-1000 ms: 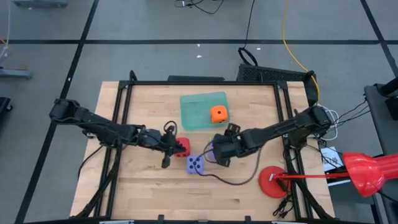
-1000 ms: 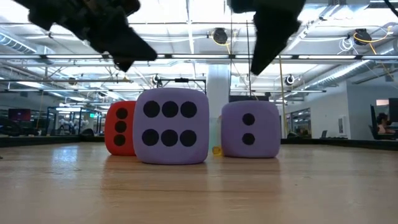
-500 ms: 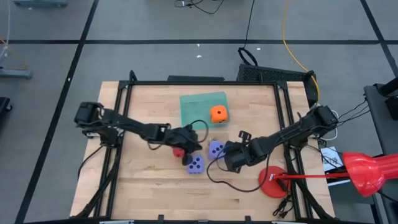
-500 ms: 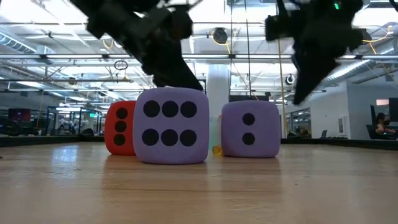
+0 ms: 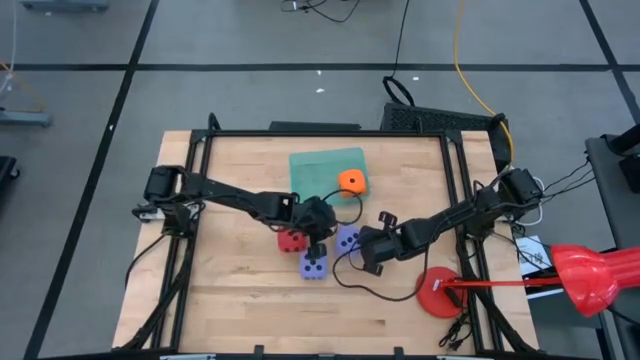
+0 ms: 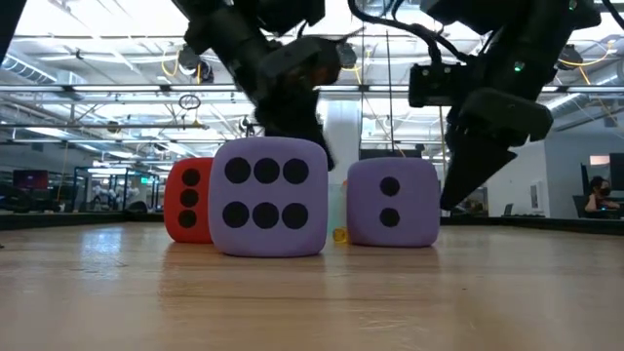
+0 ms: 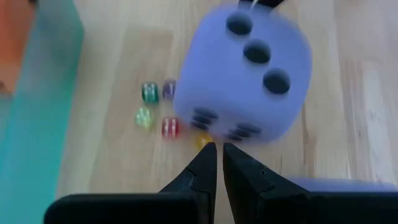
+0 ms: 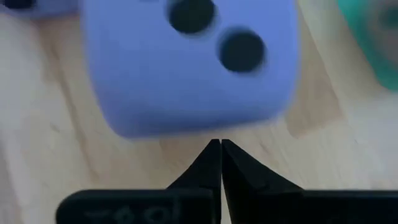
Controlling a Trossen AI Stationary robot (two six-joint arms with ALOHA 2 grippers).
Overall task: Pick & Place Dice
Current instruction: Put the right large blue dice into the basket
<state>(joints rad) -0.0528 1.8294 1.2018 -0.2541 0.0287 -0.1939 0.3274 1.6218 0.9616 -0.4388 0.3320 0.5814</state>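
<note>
Four dice counted on the counter (image 5: 230, 290): one red, two purple, one orange.

Left arm reaches from the left edge toward the middle. I see the left gripper (image 7: 217, 151) with its fingers (image 7: 200, 163) nearly together, tips a hair apart, nothing between them. It hangs over the cluster, between the red die and the purple pair.

Red die (image 5: 291, 240) sits near the counter's middle, leftmost of the cluster. In the low view it is partly hidden behind the six-pip purple die (image 6: 269, 196).

That nearer purple die (image 5: 313, 264) lies toward the near edge, just beside the red one. The second purple die (image 5: 347, 239) sits just right of it, showing two pips in the low view and three on top in the left wrist view.

Five tiny translucent beads (image 7: 161, 114) (green, purple, pale green, red, yellow) lie on the wood beside the second purple die.

One teal mat (image 5: 315, 175) lies toward the far edge; the orange die (image 5: 351, 182) rests on its right part.

Right gripper (image 8: 220, 152) comes from the right edge, fingers clenched shut on nothing, tips low just short of the second purple die.

One red disc (image 5: 436, 290) lies near the right edge.
</note>
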